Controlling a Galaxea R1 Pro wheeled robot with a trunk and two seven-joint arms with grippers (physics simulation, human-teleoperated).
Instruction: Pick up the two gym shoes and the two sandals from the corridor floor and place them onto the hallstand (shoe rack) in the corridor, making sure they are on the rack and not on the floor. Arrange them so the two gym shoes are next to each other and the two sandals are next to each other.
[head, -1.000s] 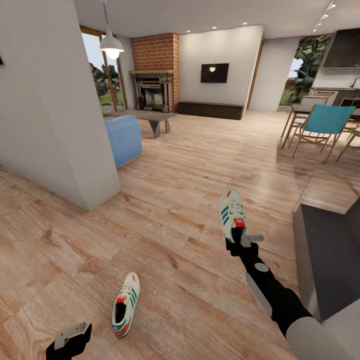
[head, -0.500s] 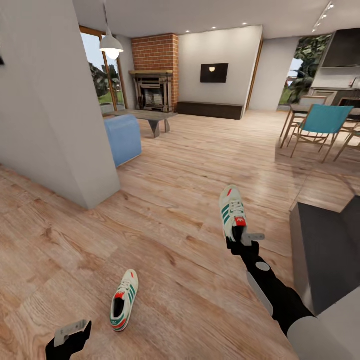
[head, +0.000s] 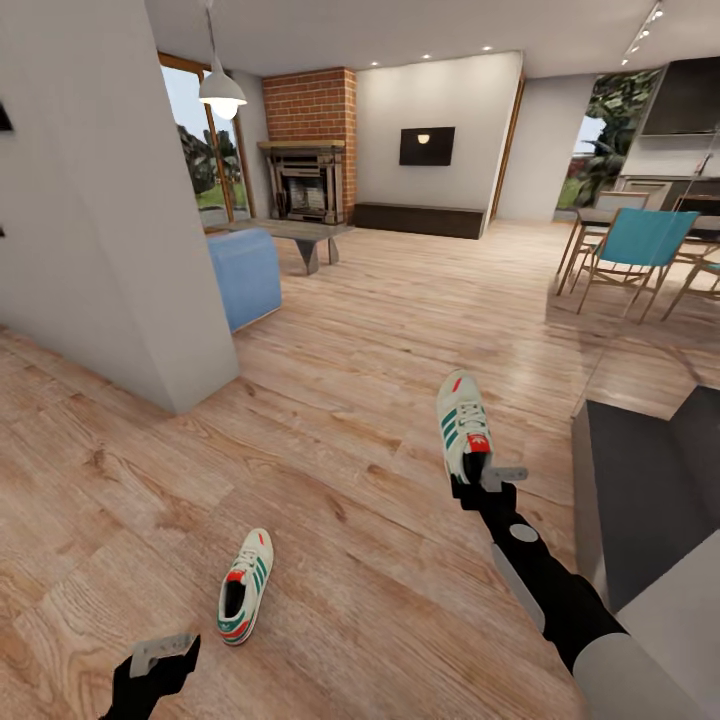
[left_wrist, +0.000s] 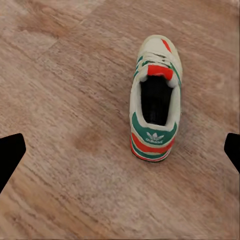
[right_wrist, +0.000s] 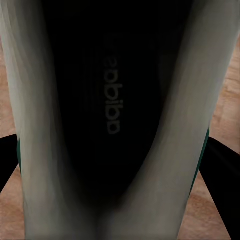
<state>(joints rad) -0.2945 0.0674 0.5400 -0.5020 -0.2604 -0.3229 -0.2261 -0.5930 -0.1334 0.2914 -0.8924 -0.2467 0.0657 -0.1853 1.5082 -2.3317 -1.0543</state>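
Note:
My right gripper (head: 478, 482) is shut on the heel of one white gym shoe (head: 463, 424), holding it above the corridor floor (head: 350, 470) with its toe pointing away. The right wrist view looks into that shoe's dark inside (right_wrist: 112, 100), with a finger (right_wrist: 222, 170) at its side. The other gym shoe (head: 245, 598) lies on the floor at the lower left. My left gripper (head: 160, 665) hangs open just short of its heel; the left wrist view has this shoe (left_wrist: 155, 105) between the spread fingertips (left_wrist: 10, 155). The grey hallstand (head: 640, 500) stands at the right. The sandals are out of view.
A white wall corner (head: 190, 350) juts in from the left. Beyond it are a blue seat (head: 245, 275), a low table (head: 300, 235) and a brick fireplace (head: 310, 150). Dining chairs (head: 640, 255) stand at the far right.
The head camera has shifted slightly, sliding the scene leftward. My left gripper has crept right, closer to the floor shoe's heel. The right gripper keeps the same hold on its shoe.

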